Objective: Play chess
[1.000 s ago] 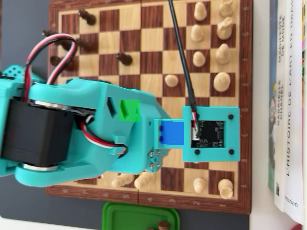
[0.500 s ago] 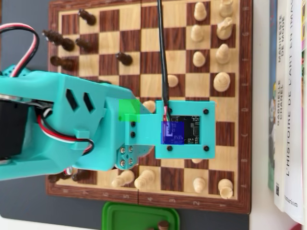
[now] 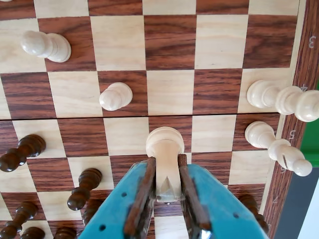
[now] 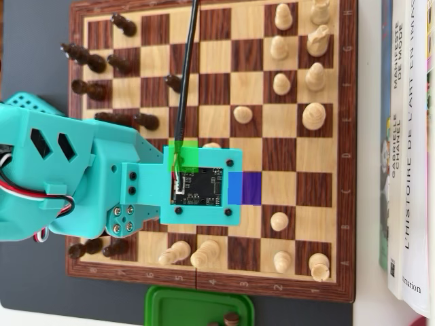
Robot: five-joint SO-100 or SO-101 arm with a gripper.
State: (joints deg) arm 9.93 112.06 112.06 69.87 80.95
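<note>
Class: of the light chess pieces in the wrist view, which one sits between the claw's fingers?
The light knight at bottom centre, flanked by the claw; every other light piece stands clear of it.

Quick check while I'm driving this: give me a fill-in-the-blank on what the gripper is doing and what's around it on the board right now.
1. In the wrist view the gripper is closed on a ____ coloured chess piece.
2. The gripped piece's base sits over a ____ square of the chessboard.
3. In the overhead view a ____ tray lies just off the board's bottom edge.
4. The dark pawn stands to the ____ of the gripper in the wrist view.

Missing words: light; dark; green; left
</note>
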